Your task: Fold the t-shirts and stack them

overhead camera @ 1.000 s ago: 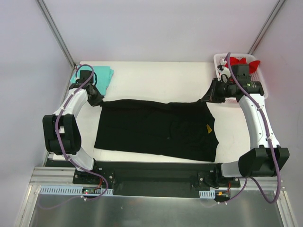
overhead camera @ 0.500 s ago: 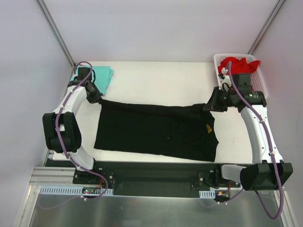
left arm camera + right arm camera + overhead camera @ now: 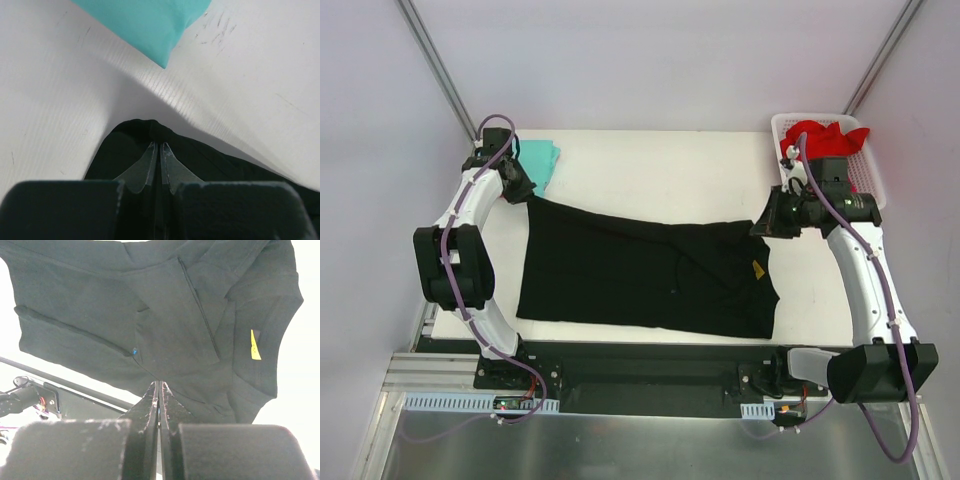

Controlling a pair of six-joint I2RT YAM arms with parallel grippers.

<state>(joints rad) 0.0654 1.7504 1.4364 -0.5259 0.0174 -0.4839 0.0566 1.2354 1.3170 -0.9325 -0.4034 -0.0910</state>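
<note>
A large black t-shirt [image 3: 640, 275] lies spread across the white table [image 3: 660, 170]. My left gripper [image 3: 527, 197] is shut on its far left corner, and in the left wrist view the clear fingertips [image 3: 150, 155] pinch a bunch of the black cloth [image 3: 125, 145]. My right gripper [image 3: 762, 224] is shut and empty above the shirt. The right wrist view looks down over the black shirt [image 3: 100, 300] and its yellow tag [image 3: 255, 345]. The shirt's far edge runs slanted from my left gripper down to the table. A folded teal t-shirt [image 3: 542, 160] lies at the back left. A red t-shirt [image 3: 825, 132] sits in the basket.
The white slotted basket [image 3: 779, 122] stands at the back right corner, just behind my right arm. The teal shirt's corner [image 3: 150, 25] lies close beyond my left gripper. A black rail [image 3: 650, 365] with both arm bases runs along the near edge.
My left gripper has pulled its corner of the black shirt toward the back. My right gripper has moved nearer, and the far edge now slants.
</note>
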